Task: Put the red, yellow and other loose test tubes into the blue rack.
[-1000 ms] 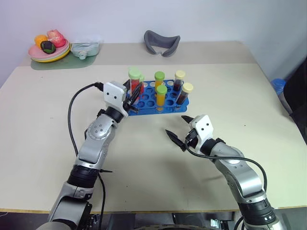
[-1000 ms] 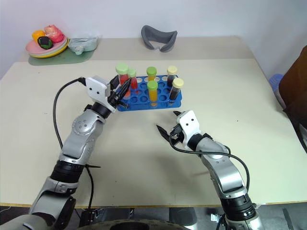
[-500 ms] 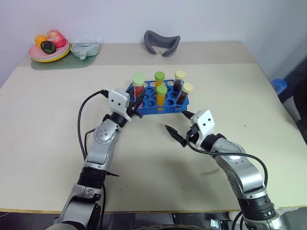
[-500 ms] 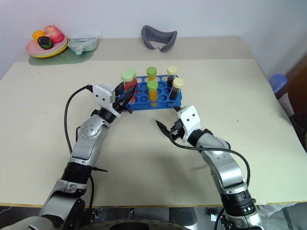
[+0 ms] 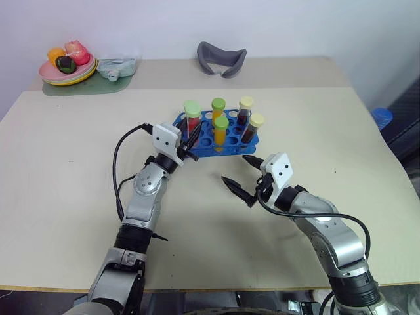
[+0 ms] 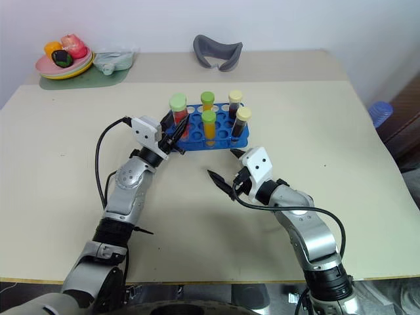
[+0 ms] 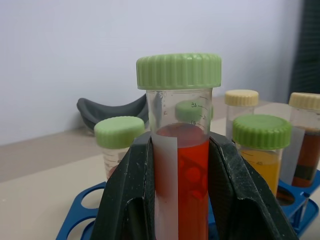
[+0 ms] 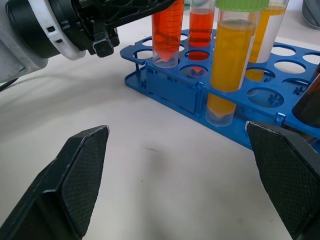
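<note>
My left gripper (image 5: 189,136) is shut on a red test tube (image 5: 191,121) with a green cap and a white label, held upright at the left end of the blue rack (image 5: 226,150). In the right wrist view the red tube (image 8: 167,30) has its lower end at a corner hole of the rack (image 8: 170,87). The left wrist view shows both black fingers (image 7: 127,190) clamped on its sides. A second red tube (image 7: 119,145), two yellow-orange tubes (image 5: 221,131) and two dark tubes (image 5: 253,128) stand in the rack. My right gripper (image 5: 233,168) stands open above the table, just in front of the rack.
A plate of toy fruit (image 5: 49,75) and a pale green item (image 5: 117,65) sit at the back left. A grey curved object (image 5: 222,58) lies behind the rack. A black cable (image 5: 121,170) loops beside my left arm. A blue object (image 5: 380,117) stands beyond the table's right edge.
My left arm's elbow has swung in toward the middle, and the held red tube has shifted slightly right and down at the rack's left end. The right gripper stays open, about in place.
</note>
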Controlling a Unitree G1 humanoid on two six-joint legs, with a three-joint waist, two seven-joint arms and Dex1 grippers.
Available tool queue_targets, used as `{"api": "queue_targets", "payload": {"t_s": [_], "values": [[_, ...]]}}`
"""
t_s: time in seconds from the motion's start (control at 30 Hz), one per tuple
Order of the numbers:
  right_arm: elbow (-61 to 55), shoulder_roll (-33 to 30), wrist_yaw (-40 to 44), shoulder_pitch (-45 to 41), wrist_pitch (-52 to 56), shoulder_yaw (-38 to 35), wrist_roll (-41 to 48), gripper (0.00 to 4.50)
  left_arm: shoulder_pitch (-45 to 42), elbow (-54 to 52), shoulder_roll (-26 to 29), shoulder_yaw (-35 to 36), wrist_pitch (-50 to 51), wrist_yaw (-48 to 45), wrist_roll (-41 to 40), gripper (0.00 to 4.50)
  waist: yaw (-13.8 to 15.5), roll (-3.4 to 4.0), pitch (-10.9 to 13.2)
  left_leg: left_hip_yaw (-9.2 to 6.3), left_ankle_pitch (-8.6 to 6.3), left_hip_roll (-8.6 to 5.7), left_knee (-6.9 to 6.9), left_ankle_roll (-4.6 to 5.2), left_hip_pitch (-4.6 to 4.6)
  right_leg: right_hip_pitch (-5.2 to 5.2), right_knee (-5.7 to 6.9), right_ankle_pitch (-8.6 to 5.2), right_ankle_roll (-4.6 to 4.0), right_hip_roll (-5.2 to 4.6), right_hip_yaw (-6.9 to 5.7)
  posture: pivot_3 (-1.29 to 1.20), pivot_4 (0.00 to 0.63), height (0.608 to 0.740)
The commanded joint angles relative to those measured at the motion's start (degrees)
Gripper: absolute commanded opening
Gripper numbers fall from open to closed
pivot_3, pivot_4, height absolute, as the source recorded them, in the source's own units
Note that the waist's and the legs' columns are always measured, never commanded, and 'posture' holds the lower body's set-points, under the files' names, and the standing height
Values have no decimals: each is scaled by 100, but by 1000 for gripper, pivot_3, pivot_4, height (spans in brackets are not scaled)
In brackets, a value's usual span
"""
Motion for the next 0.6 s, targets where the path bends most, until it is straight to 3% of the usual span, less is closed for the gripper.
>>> {"api": "queue_targets", "payload": {"t_s": [0.03, 0.6], "values": [[-293, -2, 6, -2, -23, -9, 62, 4500, -148, 42, -18, 75, -267, -1, 150, 827, 0, 0, 0, 0, 0, 0, 0, 0, 0, 0, 0, 0, 0, 0, 0, 0, 150, 740], [-252, 47, -27, -64, -6, 23, 41, 4500, -242, 458, -170, 114, -460, -193, 182, 827, 2, 0, 0, -1, 0, 0, 0, 0, 0, 1, 0, 0, 0, 0, -1, 0, 150, 740]]}}
